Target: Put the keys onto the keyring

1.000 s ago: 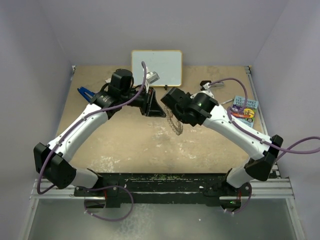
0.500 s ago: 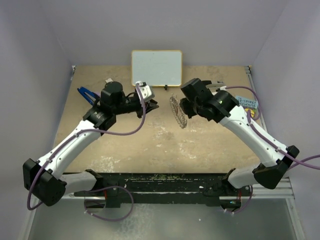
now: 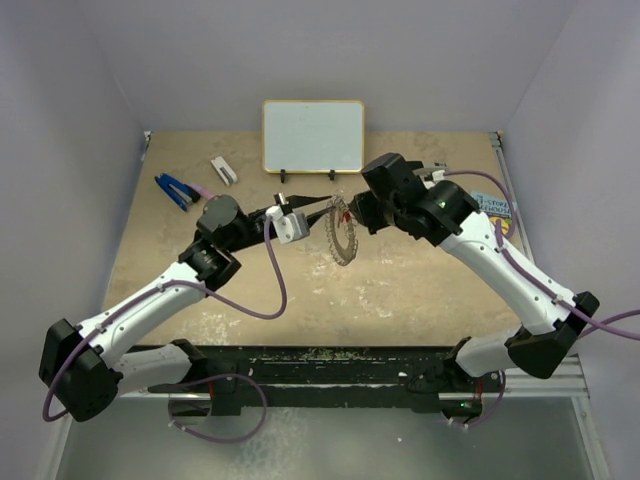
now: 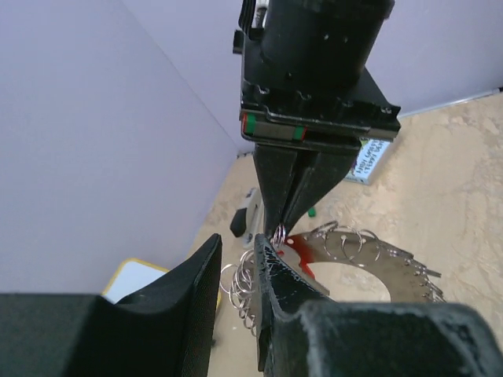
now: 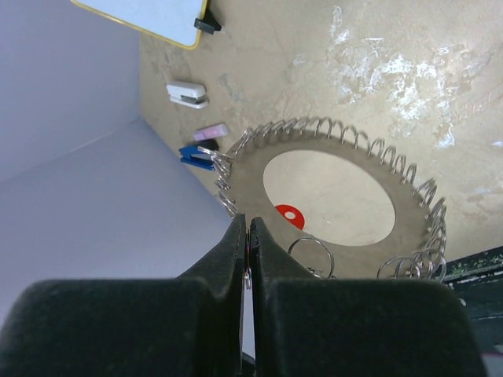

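Note:
The keyring point(image 3: 340, 240), a large flat grey ring with wire loops round its rim, hangs tilted above the table. My right gripper point(image 3: 352, 212) is shut on a small wire loop at its upper rim point(image 5: 247, 228). A key with a red head point(image 5: 288, 214) sits at the inner edge of the keyring point(image 5: 245, 174), just below that pinch point(image 4: 300, 250). My left gripper point(image 3: 312, 218) reaches in from the left. Its jaws stand narrowly apart point(image 4: 236, 239), with rim loops of the keyring point(image 4: 369, 259) showing in the gap. I cannot tell whether they touch.
A whiteboard point(image 3: 313, 135) stands at the back. A white stapler point(image 3: 224, 171), a blue clip point(image 3: 173, 189) and a small pink item point(image 3: 205, 188) lie at the back left. A book point(image 3: 495, 215) lies under the right arm.
My right arm raised the keyring slightly, then tilted it flatter. My left gripper moved slightly toward the whiteboard, rising and turning to the ring's left rim.

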Motion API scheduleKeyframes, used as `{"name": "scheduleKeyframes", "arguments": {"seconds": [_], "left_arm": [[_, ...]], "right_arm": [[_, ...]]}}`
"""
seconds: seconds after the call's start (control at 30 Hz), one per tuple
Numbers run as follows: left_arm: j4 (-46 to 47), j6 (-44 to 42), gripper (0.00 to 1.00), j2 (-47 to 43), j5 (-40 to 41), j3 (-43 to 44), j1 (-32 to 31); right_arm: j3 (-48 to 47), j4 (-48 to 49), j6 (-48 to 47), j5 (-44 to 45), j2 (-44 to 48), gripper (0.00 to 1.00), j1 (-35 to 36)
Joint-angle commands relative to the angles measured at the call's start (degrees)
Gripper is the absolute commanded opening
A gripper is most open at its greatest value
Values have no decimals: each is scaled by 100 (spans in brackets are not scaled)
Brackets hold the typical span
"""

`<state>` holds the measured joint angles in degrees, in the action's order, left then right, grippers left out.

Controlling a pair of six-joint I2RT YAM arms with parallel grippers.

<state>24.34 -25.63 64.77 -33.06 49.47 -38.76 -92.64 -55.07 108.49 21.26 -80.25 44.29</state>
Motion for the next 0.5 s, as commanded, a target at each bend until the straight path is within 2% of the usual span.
{"name": "scheduleKeyframes", "arguments": {"seconds": [0.0, 0.47], "left_arm": [[745, 40, 27, 3, 117, 44, -206], [572, -174, 27, 202, 312, 10, -361]], "right_arm": [[-413, 240, -13, 27, 151, 0, -9], [-519, 317, -132, -65, 97, 0, -8]]}}
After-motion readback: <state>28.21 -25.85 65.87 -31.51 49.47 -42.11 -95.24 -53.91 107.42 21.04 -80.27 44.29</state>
